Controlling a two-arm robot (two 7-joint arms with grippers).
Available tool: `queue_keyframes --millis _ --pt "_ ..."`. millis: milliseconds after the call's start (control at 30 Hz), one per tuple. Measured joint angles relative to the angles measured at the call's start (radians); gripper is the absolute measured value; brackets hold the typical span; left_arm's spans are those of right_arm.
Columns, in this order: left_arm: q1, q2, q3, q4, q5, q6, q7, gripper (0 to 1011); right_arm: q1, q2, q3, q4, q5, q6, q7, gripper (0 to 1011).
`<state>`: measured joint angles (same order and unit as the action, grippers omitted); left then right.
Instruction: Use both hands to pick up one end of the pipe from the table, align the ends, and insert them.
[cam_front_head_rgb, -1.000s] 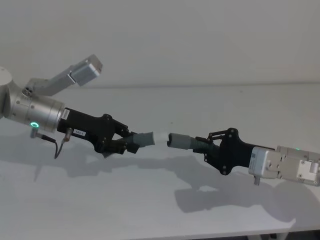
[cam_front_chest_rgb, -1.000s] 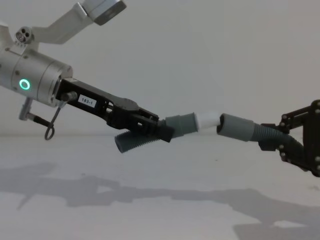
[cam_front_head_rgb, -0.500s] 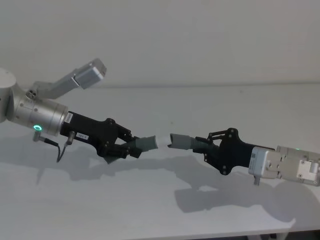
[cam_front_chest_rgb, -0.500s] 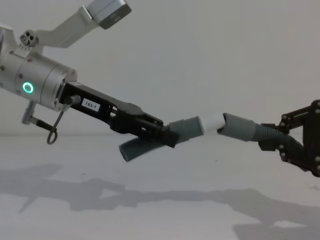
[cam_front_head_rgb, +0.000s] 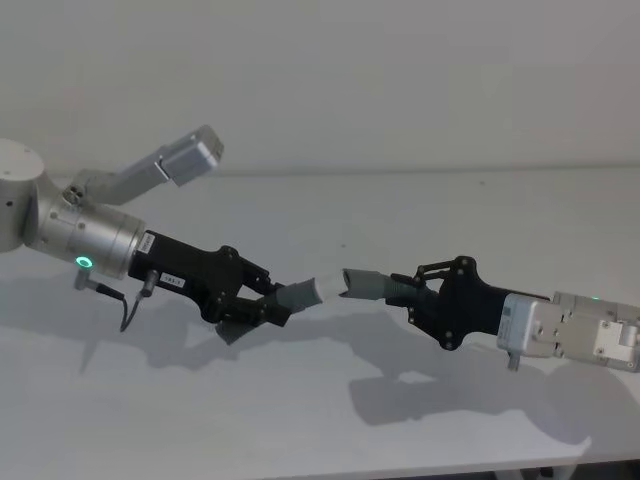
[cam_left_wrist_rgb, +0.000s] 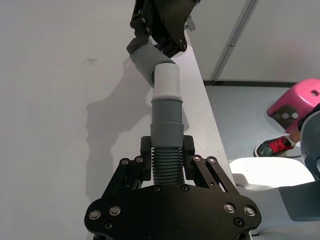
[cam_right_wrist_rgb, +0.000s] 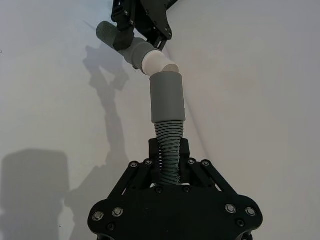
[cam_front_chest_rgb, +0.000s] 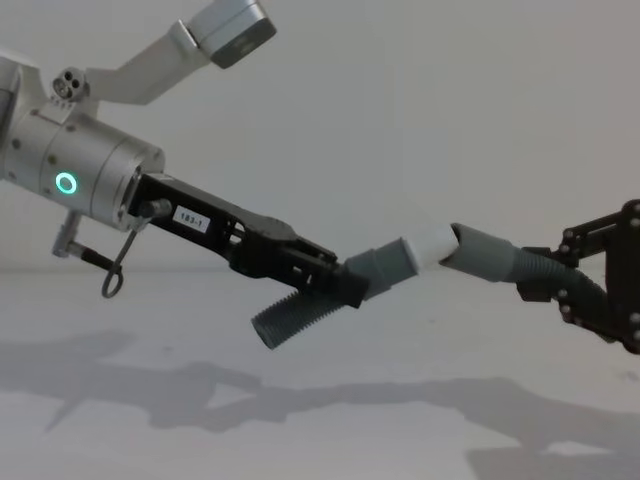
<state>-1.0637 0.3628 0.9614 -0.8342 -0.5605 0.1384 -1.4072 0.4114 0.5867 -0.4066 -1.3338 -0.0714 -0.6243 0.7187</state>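
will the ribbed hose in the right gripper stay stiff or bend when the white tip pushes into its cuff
Probably bends: the dark grey ribbed flexible hose piece curves between the right gripper and its smooth grey hollow cuff. The cuff looks rigid, so its mouth should hold shape. Likely light: it juts from the jaws without sagging.

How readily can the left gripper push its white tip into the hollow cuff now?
Probably not yet: the white tip meets the hollow cuff, nothing between, but at an angle; the left gripper likely needs to re-aim.
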Motion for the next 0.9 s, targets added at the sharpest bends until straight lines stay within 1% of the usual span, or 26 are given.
queue_keyframes --millis 333,900 --pt "0.001 0.008 0.009 -0.014 -0.005 0.010 0.007 322 0.000 0.000 0.000 0.000 0.000 0.000 0.000 178" --pt "0.020 0.056 0.018 -0.066 -0.013 0.037 0.037 322 0.000 0.000 0.000 0.000 0.000 0.000 0.000 179"
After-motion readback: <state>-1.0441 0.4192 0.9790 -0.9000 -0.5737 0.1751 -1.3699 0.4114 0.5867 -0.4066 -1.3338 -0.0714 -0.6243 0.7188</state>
